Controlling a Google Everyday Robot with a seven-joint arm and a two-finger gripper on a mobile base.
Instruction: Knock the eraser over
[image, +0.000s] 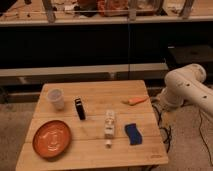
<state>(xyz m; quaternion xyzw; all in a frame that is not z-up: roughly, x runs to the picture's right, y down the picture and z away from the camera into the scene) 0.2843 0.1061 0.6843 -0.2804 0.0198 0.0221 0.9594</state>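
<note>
Six items counted on wooden table (90, 151). Found eraser (80, 108) standing upright, left of centre, near clear cup (56, 98), behind orange plate (52, 138), apart from white bottle (109, 124). Noted blue pad (133, 134) just right of bottle, orange object (136, 100) near right edge. Located white arm (185, 90) off table's right side; gripper hidden from camera, jaws spread wide.

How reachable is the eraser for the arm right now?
Probably yes. The arm sits beside the table, tool out of view; the eraser stands upright, clear of the cup and bottle, open from above.
</note>
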